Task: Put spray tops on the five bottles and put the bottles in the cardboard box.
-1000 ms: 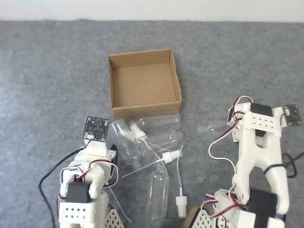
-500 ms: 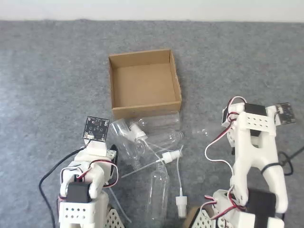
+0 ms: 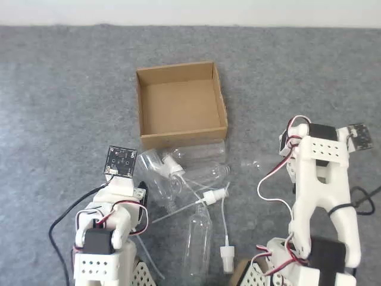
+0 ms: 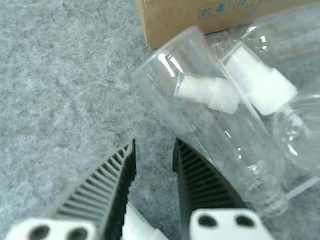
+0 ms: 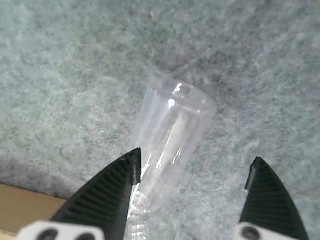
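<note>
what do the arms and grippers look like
The left arm and right arm are white plastic with black servos and looped red, white and black wires. The left gripper and right gripper have dark, ribbed, tapering fingers on white mounts.

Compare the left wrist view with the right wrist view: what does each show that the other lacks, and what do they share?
Left wrist view, not the right: a clear bottle lying beside the cardboard box, white spray tops, and the left gripper, narrowly open.
Right wrist view, not the left: a lone clear bottle lying ahead of the right gripper, wide open.
Shared: the cardboard box, the grey carpet under everything, and bottles lying on their sides.
</note>
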Robot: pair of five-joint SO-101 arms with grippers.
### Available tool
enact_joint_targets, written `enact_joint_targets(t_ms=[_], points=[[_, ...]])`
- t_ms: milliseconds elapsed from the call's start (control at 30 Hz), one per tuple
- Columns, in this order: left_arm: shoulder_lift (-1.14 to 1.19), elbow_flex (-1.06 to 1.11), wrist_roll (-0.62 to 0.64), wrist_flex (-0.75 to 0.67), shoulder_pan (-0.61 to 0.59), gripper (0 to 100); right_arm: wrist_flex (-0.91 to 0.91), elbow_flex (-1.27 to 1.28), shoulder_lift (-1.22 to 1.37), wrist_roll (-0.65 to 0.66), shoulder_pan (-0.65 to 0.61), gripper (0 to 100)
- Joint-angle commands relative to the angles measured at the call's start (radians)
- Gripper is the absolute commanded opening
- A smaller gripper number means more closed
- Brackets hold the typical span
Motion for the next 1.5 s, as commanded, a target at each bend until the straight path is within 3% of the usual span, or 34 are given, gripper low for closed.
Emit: enact_joint_targets(t_ms=[0, 133, 367, 800, 1100, 1467], points=[[-0.018, -0.013, -0.005, 0.003, 0.0, 12, 0.074, -0.11, -0.07, 0.012, -0.007, 29.7], [-0.018, -0.013, -0.005, 0.003, 0.0, 12, 0.159, -0.169, -0.07, 0.054, -0.039, 29.8], [-0.018, -0.013, -0.005, 0.003, 0.0, 12, 0.317, -0.245, -0.07, 0.413, -0.073, 29.7], [-0.018, -0.013, -0.005, 0.003, 0.0, 12, 0.4, -0.288, -0.07, 0.767, -0.073, 29.6], [-0.018, -0.013, -0.005, 0.003, 0.0, 12, 0.394, -0.287, -0.07, 1.309, -0.088, 29.6], [-0.018, -0.013, -0.005, 0.003, -0.002, 12, 0.389, -0.282, -0.061, 1.653, -0.216, 29.6]])
